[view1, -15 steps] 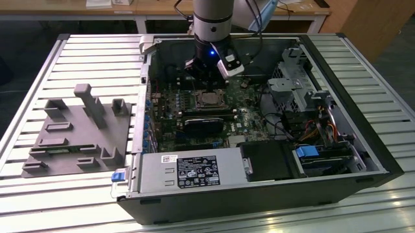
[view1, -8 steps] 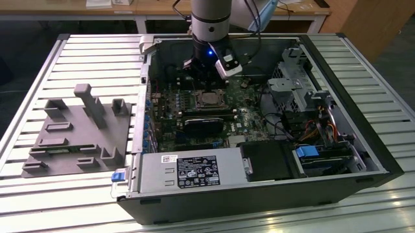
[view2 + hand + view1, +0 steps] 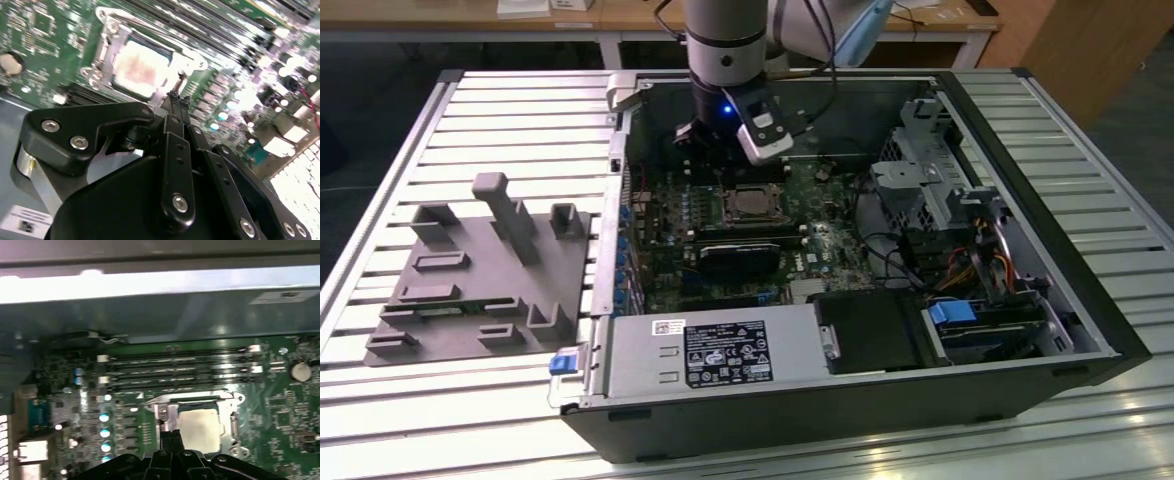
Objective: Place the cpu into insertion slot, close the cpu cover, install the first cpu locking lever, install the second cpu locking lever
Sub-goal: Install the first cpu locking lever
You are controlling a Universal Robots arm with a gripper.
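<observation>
First wrist view, cpu cover seemingly shut

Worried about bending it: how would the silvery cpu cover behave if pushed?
The cpu cover looks like thin sheet metal: probably light, stiff, yet bendable at edges. It seems to lie flat around the cpu, so it likely won't tip or roll.
</observation>
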